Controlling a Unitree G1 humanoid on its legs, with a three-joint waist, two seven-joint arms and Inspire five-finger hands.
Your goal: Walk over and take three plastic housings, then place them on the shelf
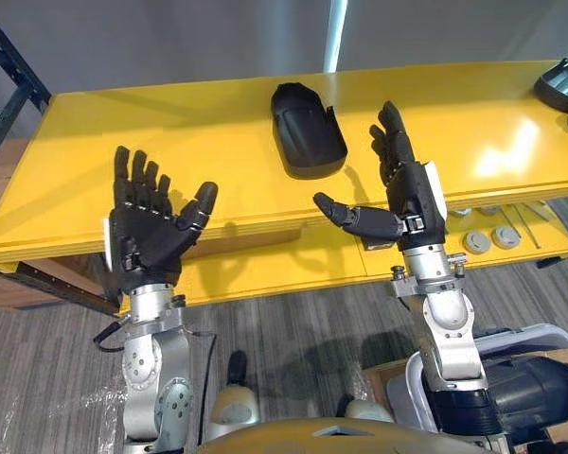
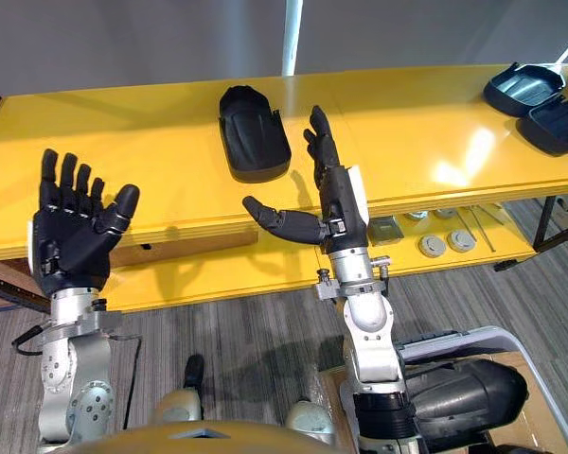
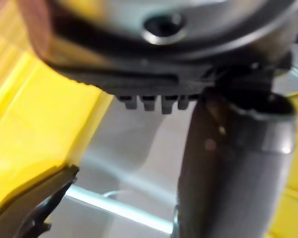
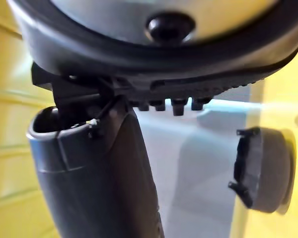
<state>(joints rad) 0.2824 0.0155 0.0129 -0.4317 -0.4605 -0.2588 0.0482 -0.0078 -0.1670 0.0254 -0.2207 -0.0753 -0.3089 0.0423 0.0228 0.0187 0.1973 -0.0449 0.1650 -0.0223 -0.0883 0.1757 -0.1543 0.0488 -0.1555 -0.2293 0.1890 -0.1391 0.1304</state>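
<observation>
Both hands hover open and empty over the near edge of the table (image 1: 218, 161), the left hand (image 1: 147, 236) and right hand (image 1: 412, 194) with fingers straight and thumbs spread. One housing (image 1: 306, 130) lies untouched on the table beyond and between them. A second housing (image 2: 523, 90) and a third housing (image 2: 559, 125) sit at its far right end.

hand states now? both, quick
Left hand: open, fingers spread, holding nothing.
Right hand: open, fingers straight, holding nothing.
</observation>
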